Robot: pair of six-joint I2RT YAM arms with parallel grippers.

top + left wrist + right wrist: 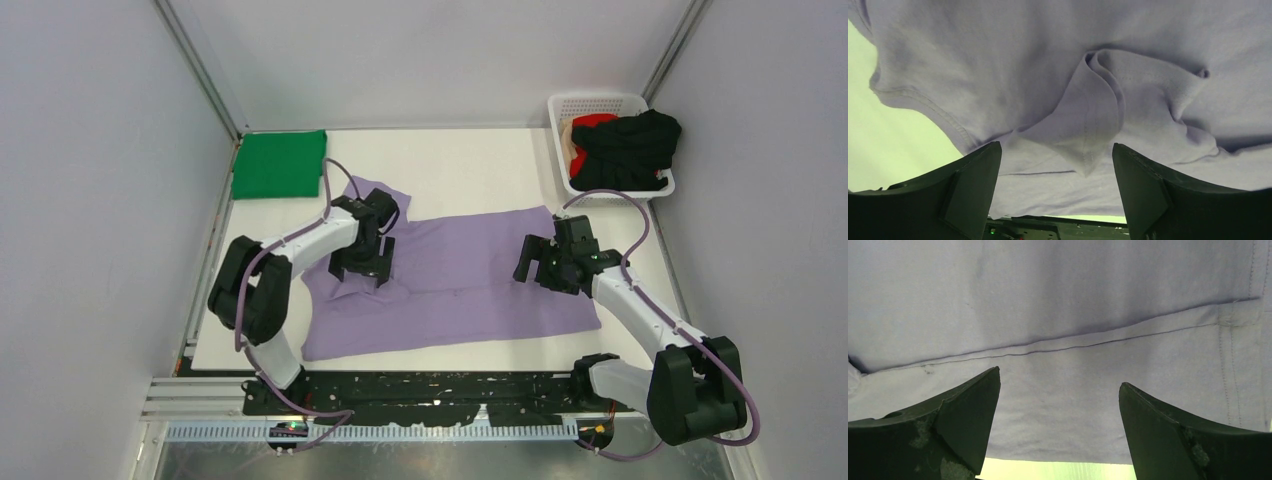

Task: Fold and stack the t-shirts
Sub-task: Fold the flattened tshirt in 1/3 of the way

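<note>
purple shirt (450, 285) spread on worktop (470, 170). left claw (1055, 147) wide over bunched fold (1093, 115), right claw (1058, 385) wide over hem (1073, 346), nothing held.

Bright, even overhead light; shadows are soft. Wrist views show the shirt (998, 60) sharp, the desk (893, 145) washed greenish.

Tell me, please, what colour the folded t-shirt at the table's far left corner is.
The folded t-shirt is bright green, clearest in the top external view.
</note>
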